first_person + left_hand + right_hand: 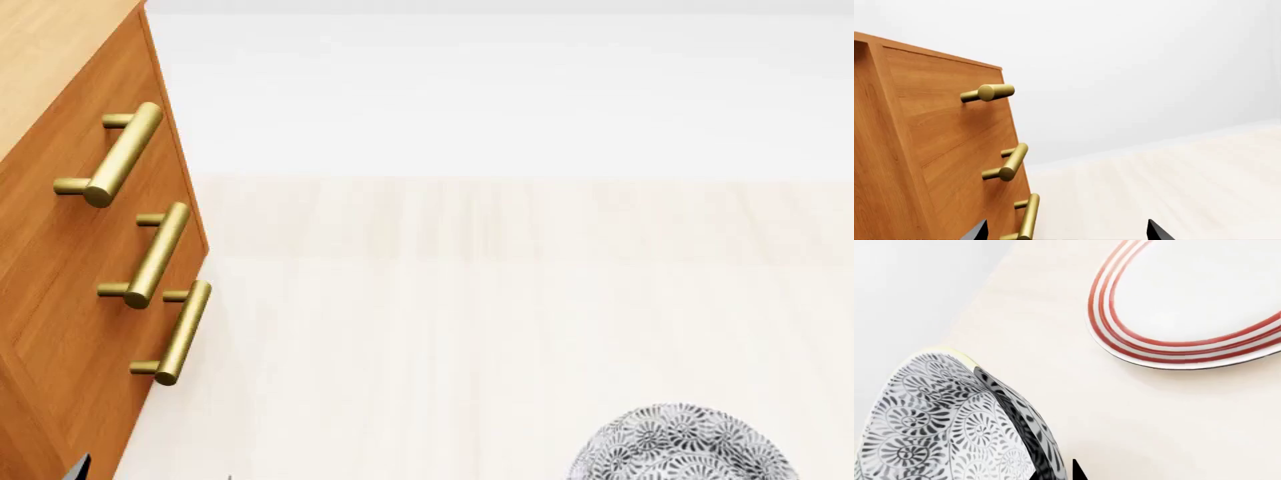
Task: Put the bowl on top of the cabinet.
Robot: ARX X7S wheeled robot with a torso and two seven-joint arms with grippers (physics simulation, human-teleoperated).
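The bowl [683, 445] shows at the near right of the head view, its patterned inside toward the camera, and it looks empty. In the right wrist view the bowl [941, 425] fills the near side with a dark fingertip [1077, 471] just beside it; the right gripper is pinching the bowl at its rim. A plate [1187, 305] with red rings lies on the pale surface [1134, 420], apart from the bowl. The cabinet [54, 250] stands at the left, well apart from the bowl, with three brass handles [120, 155] on its front and its lighter top edge at the far left. The left gripper [1066, 232] has its jaws spread and empty, beside the cabinet's [934, 150] corner, with open pale floor [507, 300] to its right.
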